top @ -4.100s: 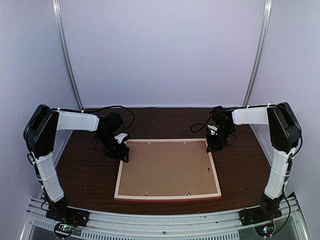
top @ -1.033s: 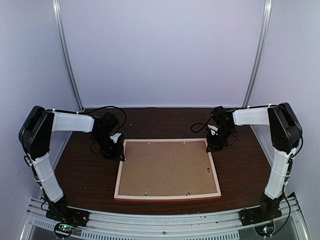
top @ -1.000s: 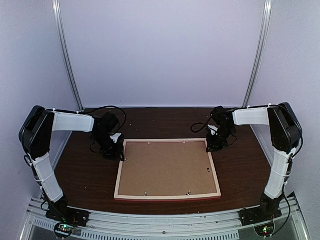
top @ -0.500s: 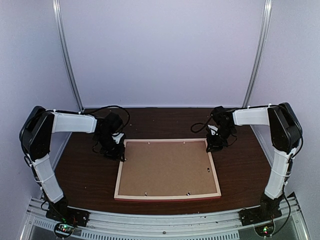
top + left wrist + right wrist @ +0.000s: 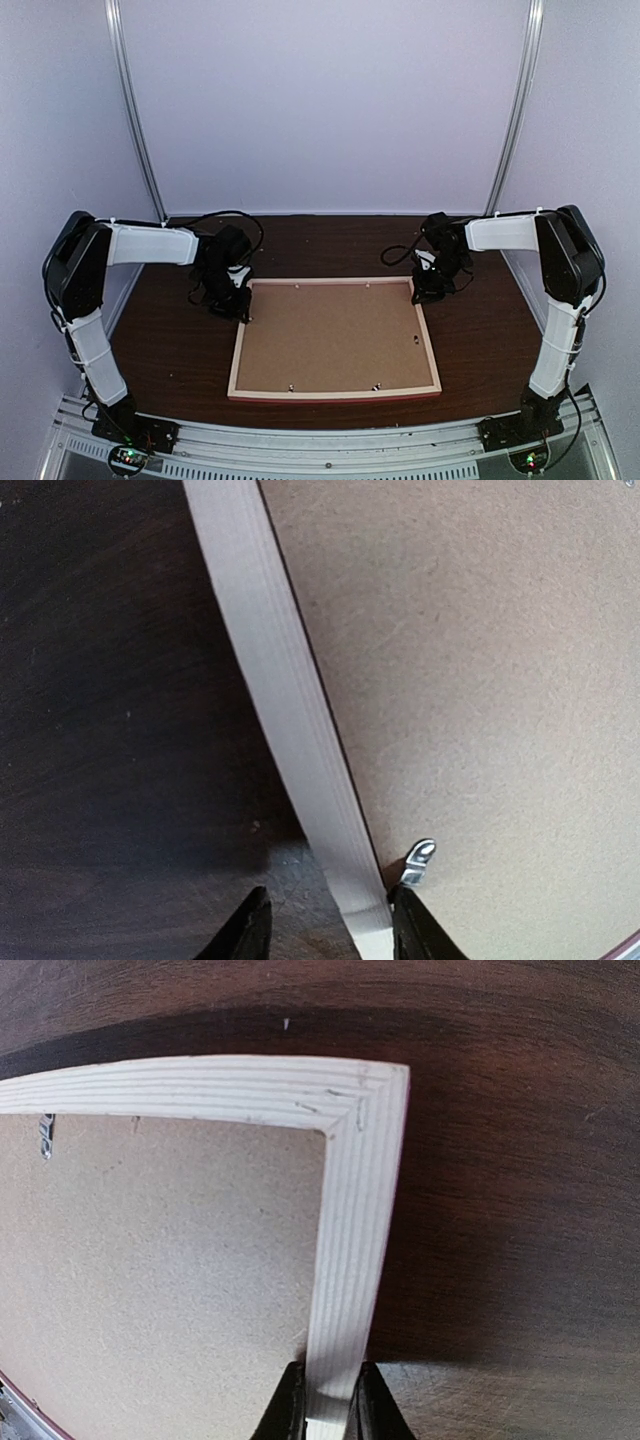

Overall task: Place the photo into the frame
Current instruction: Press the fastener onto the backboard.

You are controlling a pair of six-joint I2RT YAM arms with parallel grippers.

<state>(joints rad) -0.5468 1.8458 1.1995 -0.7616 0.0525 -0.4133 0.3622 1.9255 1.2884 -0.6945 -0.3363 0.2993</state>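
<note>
Frame [image 5: 237, 360] lies face down on the bench [image 5: 170, 350], a brown backing board [image 5: 335, 335] filling its opening and 2 claws at its far corners. The left claw [image 5: 332, 935], which stood a little off the frame's left rail a second ago, has slid back in. It is now drawing its jaws together astride that rail, close to the far-left corner. Its wrist view shows 1 finger against the rail's inner edge, just beside a small metal tab [image 5: 420, 855]. Bench still shows between the other finger and the rail's outer edge, so this claw is released and not yet gripping.

The right claw [image 5: 330, 1407] has not moved over the same second. It is clenched on the frame's right rail just short of the far-right corner, both fingers pressed to the pale wood. The frame itself has not shifted.

The photo is not visible in any view, and whether it lies under the board cannot be told. The left claw looks about to pinch its rail to match the right, which would give the arms a hold on both sides for lifting or turning the frame.
</note>
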